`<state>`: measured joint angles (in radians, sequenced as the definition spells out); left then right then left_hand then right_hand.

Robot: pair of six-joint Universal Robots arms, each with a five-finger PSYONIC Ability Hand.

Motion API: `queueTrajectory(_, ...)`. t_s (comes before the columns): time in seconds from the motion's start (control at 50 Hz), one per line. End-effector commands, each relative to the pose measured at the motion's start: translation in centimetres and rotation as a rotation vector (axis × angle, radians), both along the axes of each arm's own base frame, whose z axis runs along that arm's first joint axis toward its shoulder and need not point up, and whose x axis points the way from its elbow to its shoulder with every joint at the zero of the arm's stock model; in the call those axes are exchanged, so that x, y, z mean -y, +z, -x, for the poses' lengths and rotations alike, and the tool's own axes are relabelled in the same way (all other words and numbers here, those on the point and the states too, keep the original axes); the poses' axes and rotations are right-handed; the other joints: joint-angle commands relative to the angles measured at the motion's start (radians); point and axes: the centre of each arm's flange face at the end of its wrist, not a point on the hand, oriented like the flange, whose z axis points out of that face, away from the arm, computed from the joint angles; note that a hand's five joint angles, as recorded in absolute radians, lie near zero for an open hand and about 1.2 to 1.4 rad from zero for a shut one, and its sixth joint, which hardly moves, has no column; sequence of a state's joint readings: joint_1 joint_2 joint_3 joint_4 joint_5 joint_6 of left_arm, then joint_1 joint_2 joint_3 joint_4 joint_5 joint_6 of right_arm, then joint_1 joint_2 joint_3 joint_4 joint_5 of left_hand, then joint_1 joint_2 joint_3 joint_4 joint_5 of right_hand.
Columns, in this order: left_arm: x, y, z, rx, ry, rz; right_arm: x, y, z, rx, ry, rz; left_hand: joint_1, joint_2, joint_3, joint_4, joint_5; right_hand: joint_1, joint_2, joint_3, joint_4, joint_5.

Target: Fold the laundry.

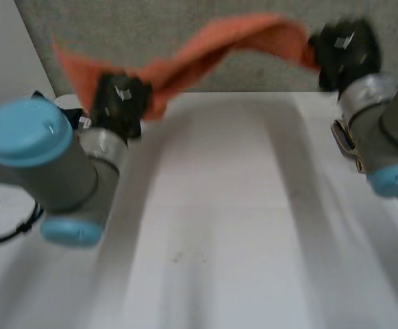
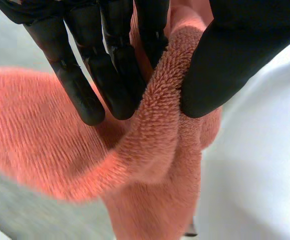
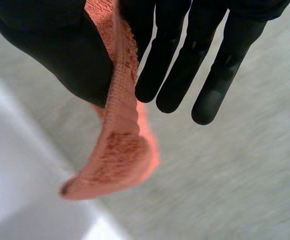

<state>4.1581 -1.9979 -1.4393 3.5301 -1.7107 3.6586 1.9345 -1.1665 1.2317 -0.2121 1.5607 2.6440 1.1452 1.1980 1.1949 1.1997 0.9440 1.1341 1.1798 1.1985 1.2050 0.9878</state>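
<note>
— What do we have between the two hands?

— We see an orange towel (image 1: pixel 216 42), held clear of the white table (image 1: pixel 219 226). It stretches in a twisted, arching band from the left hand (image 1: pixel 120 101) to the right hand (image 1: pixel 346 46). One loose corner sticks up past the left hand.

— And the cloth itself?

— Close up we read it as terry: thick, fuzzy looped pile, with an edge bunched into a rounded ridge. In the left wrist view that ridge runs between the black fingers (image 2: pixel 112 75) and the thumb (image 2: pixel 234 65), which clamp it from both sides. The rest spills beneath the fingertips in soft folds.

— Does the right hand grip as well?

— We think so. In the right wrist view a thinner, hemmed edge passes between that hand's thumb and its nearest finger, and they pinch it. The other fingers reach out nearly straight beside it. A short, tongue-shaped corner dangles past the fingertips.

— What surrounds us?

— The table looks smooth and matte. Behind it stands a grey, speckled wall (image 1: pixel 151 24), and the towel hangs in front of that. Our left arm (image 1: pixel 55 171) sits at the left of the head view and covers part of the table's left side. Our right arm (image 1: pixel 383 137) crosses the opposite edge.
</note>
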Motion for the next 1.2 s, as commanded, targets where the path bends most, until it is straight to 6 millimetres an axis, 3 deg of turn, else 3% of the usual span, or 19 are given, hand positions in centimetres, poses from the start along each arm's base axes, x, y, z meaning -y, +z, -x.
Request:
queueTrajectory(0.02, -5.1, -7.0, -0.9, 0.154, -0.047, -0.23, -1.7, -7.8, 0.5, -0.115, 0.033, -0.263, 0.251, 0.198, 0.201, 0.197, 0.278, 0.262, 0.217, 0.198, 0.191, 0.234)
queueTrajectory(0.1, -8.8, -8.7, -1.9, 0.245, -0.085, -0.349, -2.1, -9.5, 1.2, -0.183, 0.022, -0.314, -0.065, -0.118, -0.115, -0.12, -0.039, 0.262, 0.217, 0.198, 0.191, 0.234)
queueTrajectory(0.14, -10.7, -7.9, -2.5, 0.279, -0.105, -0.391, -1.9, -9.7, 1.7, -0.204, 0.012, -0.316, -0.253, -0.305, -0.302, -0.307, -0.226, 0.262, 0.217, 0.198, 0.191, 0.234)
queueTrajectory(0.2, -12.2, -6.2, -3.4, 0.301, -0.114, -0.435, -1.6, -10.0, 2.8, -0.232, -0.016, -0.322, -0.537, -0.59, -0.587, -0.592, -0.511, 0.262, 0.217, 0.198, 0.191, 0.234)
queueTrajectory(0.24, -12.4, -5.3, -3.7, 0.304, -0.111, -0.443, -1.7, -10.2, 3.1, -0.241, -0.021, -0.331, -0.6, -0.652, -0.649, -0.654, -0.573, 0.262, 0.217, 0.198, 0.191, 0.234)
queueTrajectory(0.3, -11.3, -3.0, -3.9, 0.265, -0.086, -0.401, -2.0, -10.7, 3.2, -0.247, -0.018, -0.35, -0.855, -0.908, -0.905, -0.909, -0.828, 0.262, 0.217, 0.198, 0.191, 0.234)
queueTrajectory(0.4, -5.3, 0.2, -5.6, 0.144, 0.038, -0.298, -3.0, -11.4, 3.5, -0.248, -0.011, -0.382, -0.897, -0.949, -0.946, -0.951, -0.87, 0.262, 0.217, 0.198, 0.191, 0.234)
queueTrajectory(0.46, -1.8, 0.4, -6.7, 0.08, 0.04, -0.291, -3.5, -11.2, 3.5, -0.244, 0.005, -0.382, -0.891, -0.943, -0.94, -0.945, -0.864, 0.262, 0.217, 0.198, 0.191, 0.234)
queueTrajectory(0.5, 0.6, -1.6, -6.9, 0.045, 0.009, -0.364, -3.9, -11.0, 3.4, -0.239, 0.026, -0.378, -0.859, -0.911, -0.908, -0.913, -0.832, 0.262, 0.217, 0.198, 0.191, 0.234)
queueTrajectory(0.58, 2.7, -4.4, -7.5, 0.016, 0.003, -0.475, -4.4, -10.6, 3.4, -0.233, 0.051, -0.37, -0.806, -0.858, -0.855, -0.86, -0.779, 0.262, 0.217, 0.198, 0.191, 0.234)
queueTrajectory(0.78, 4.0, -8.8, -8.2, 0.048, 0.04, -0.647, -4.6, -10.9, 3.5, -0.238, 0.056, -0.384, -0.6, -0.653, -0.65, -0.655, -0.574, 0.262, 0.217, 0.198, 0.191, 0.234)
queueTrajectory(0.8, 3.9, -9.0, -8.1, 0.052, 0.037, -0.652, -4.7, -10.9, 3.5, -0.238, 0.056, -0.385, -0.516, -0.568, -0.565, -0.57, -0.489, 0.262, 0.217, 0.198, 0.191, 0.234)
queueTrajectory(0.88, 3.7, -9.0, -7.9, 0.051, 0.04, -0.651, -4.6, -10.8, 3.7, -0.238, 0.045, -0.383, 0.249, 0.196, 0.2, 0.195, 0.276, 0.262, 0.217, 0.198, 0.191, 0.234)
queueTrajectory(0.96, 3.2, -7.1, -7.6, 0.036, 0.042, -0.604, -4.6, -8.6, 3.8, -0.231, 0.034, -0.321, 0.251, 0.198, 0.201, 0.197, 0.278, 0.262, 0.217, 0.198, 0.191, 0.234)
queueTrajectory(0.98, 2.7, -4.9, -7.5, 0.018, 0.044, -0.55, -4.5, -7.9, 3.9, -0.228, 0.028, -0.302, 0.251, 0.198, 0.201, 0.197, 0.278, 0.262, 0.217, 0.198, 0.191, 0.234)
queueTrajectory(1.08, 0.6, 1.2, -7.9, -0.025, 0.065, -0.394, -5.0, -1.7, 6.4, -0.266, -0.041, -0.213, 0.251, 0.198, 0.201, 0.197, 0.278, 0.262, 0.217, 0.198, 0.191, 0.234)
queueTrajectory(1.1, -0.3, 3.5, -8.3, -0.043, 0.073, -0.33, -5.2, -0.5, 6.8, -0.28, -0.048, -0.199, 0.251, 0.198, 0.201, 0.197, 0.278, 0.262, 0.217, 0.198, 0.191, 0.234)
queueTrajectory(1.14, -1.5, 6.2, -8.9, -0.062, 0.079, -0.25, -5.6, 2.9, 8.4, -0.32, -0.097, -0.172, 0.251, 0.198, 0.201, 0.197, 0.278, 0.262, 0.217, 0.198, 0.191, 0.234)
queueTrajectory(1.2, -3.6, 10.4, -9.7, -0.097, 0.073, -0.117, -6.2, 6.1, 10.0, -0.355, -0.153, -0.146, 0.251, 0.198, 0.201, 0.197, 0.278, 0.262, 0.217, 0.198, 0.191, 0.234)
